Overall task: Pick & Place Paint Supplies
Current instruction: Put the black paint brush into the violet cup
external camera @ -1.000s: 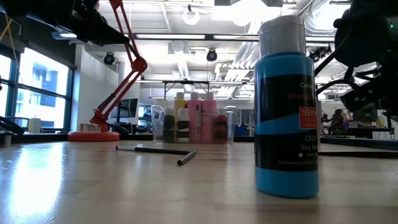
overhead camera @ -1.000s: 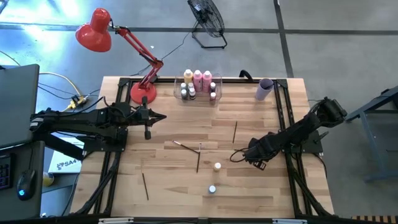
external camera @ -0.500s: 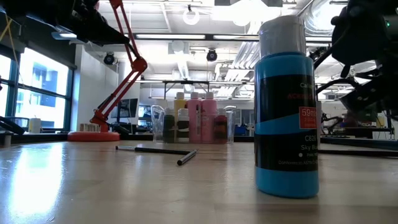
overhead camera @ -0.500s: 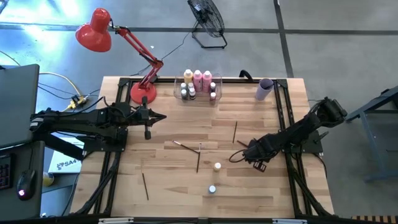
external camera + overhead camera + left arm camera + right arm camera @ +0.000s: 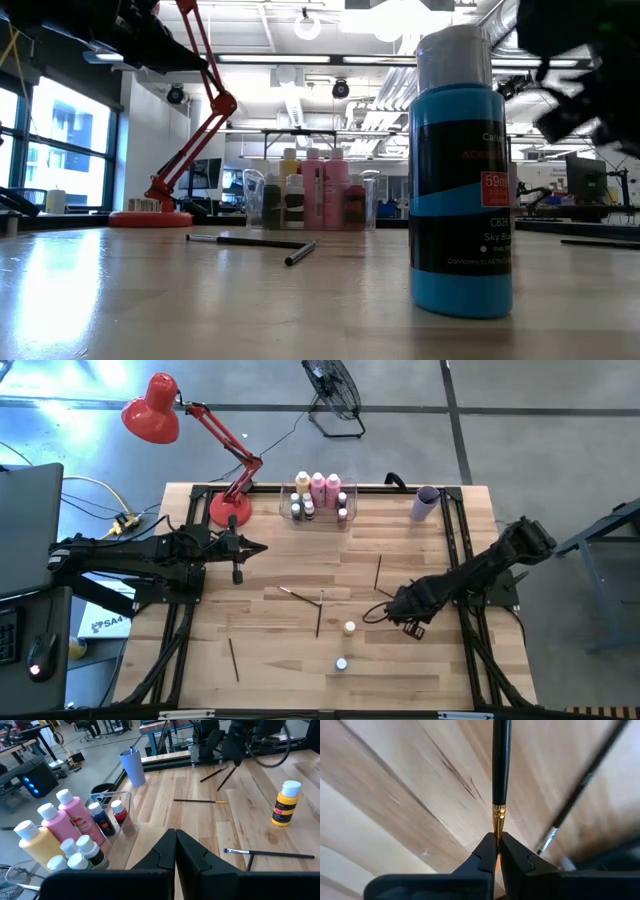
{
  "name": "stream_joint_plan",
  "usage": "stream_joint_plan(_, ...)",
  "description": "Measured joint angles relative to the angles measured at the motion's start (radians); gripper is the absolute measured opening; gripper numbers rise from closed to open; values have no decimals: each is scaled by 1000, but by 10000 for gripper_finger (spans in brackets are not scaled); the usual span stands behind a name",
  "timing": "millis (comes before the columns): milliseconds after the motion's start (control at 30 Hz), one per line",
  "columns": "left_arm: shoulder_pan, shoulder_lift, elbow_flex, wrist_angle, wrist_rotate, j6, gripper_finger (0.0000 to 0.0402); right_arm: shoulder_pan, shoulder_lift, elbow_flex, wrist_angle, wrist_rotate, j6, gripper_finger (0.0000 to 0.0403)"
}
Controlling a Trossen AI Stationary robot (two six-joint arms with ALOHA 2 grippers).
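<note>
My right gripper points steeply down over the table's right half. It is shut on a thin paintbrush with a black handle and a gold ferrule. A second brush lies on the wood beside it. Other brushes lie flat on the table. Two tiny white-capped bottles stand near the front; the front one is the blue bottle close in the low view. My left gripper waits shut above the table's left side, holding nothing. My right gripper pinches the paintbrush at its gold ferrule between the two fingertips. The fingers come from above, slanting slightly. The black handle runs straight on away from the fingertips. I cannot tell whether the handle's far end is off the table.
A clear bin with pink and yellow bottles and small bottles stands at the far edge. A lilac cup is at the far right and a red desk lamp at the far left. The table's middle has thin brushes lying on it.
My right gripper has risen from the table; in the low view its arm has moved up toward the top of the picture.
</note>
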Motion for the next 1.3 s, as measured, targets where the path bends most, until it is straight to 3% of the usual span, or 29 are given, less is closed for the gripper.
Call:
stream_joint_plan(200,0,0,0,19,-4,-1,3,0,-1,168,-219,156,-7,3)
stream_joint_plan(400,1,0,0,38,-37,-52,3,0,-3,284,-418,417,-6,3)
stream_joint_plan(700,1,3,0,43,-42,-191,2,-1,-3,290,-440,858,-7,3)
stream_joint_plan(833,1,27,0,125,90,-254,1,-1,-1,290,-440,979,-8,3)
stream_joint_plan(933,0,83,27,171,161,-267,1,-1,15,290,-440,1074,-7,3)
stream_joint_plan(1133,39,284,165,123,83,-251,0,-16,76,290,-434,1254,-5,3)
stream_joint_plan(1233,123,397,254,81,170,-245,0,-34,117,290,-429,1351,-7,3)
stream_joint_plan(1300,202,458,311,31,285,-245,0,-48,146,290,-425,1400,-8,3)
